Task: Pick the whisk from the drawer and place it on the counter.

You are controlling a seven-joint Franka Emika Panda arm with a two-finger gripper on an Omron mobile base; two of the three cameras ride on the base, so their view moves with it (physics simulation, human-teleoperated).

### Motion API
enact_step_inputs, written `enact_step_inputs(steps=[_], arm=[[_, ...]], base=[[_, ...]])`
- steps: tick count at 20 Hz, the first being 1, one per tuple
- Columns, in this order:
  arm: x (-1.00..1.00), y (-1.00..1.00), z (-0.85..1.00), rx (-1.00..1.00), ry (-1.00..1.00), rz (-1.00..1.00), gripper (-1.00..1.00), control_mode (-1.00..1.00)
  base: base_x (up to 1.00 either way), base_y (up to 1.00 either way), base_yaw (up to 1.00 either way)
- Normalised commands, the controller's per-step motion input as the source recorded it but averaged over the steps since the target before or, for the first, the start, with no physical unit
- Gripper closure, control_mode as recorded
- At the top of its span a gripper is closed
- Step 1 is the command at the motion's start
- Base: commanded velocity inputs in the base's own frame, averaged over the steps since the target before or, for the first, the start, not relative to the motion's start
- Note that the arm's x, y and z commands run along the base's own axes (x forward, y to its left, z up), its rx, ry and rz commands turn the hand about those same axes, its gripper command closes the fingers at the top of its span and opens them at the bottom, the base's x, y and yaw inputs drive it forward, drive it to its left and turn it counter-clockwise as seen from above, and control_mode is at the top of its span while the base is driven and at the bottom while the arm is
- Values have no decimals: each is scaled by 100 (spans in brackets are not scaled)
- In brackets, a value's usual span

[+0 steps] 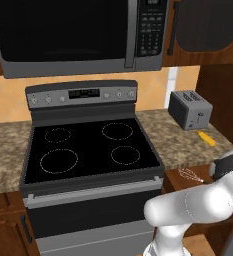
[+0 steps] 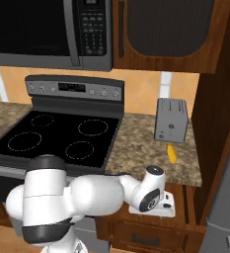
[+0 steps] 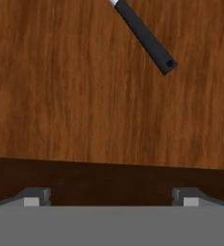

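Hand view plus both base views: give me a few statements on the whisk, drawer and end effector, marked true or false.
1. The whisk lies in the open drawer. True.
2. The end effector is shut on the whisk handle. False: its fingers stand wide apart and hold nothing; in the hand view the black handle lies well away from them on the drawer floor.
3. A yellow oblong object lies on the counter in front of the toaster. True.
4. The toaster stands on the black stovetop. False: it stands on the counter, to the right of the stovetop.
5. The whisk already rests on the counter. False: it is in the drawer below the counter edge.
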Motion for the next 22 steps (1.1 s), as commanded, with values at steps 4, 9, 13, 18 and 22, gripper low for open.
enact_step_inputs(steps=[4, 9, 13, 18, 22], arm=[[-77, -29, -12, 0, 8, 0, -100, -100], [-80, -33, -8, 0, 5, 0, -100, -100], [-35, -10, -1, 0, 5, 0, -100, -100], [9, 0, 3, 0, 0, 0, -100, -100], [49, 16, 66, 2, 0, 0, -100, -100]], base=[[0, 0, 0], [0, 0, 0], [0, 0, 0], [0, 0, 0], [0, 0, 0]])
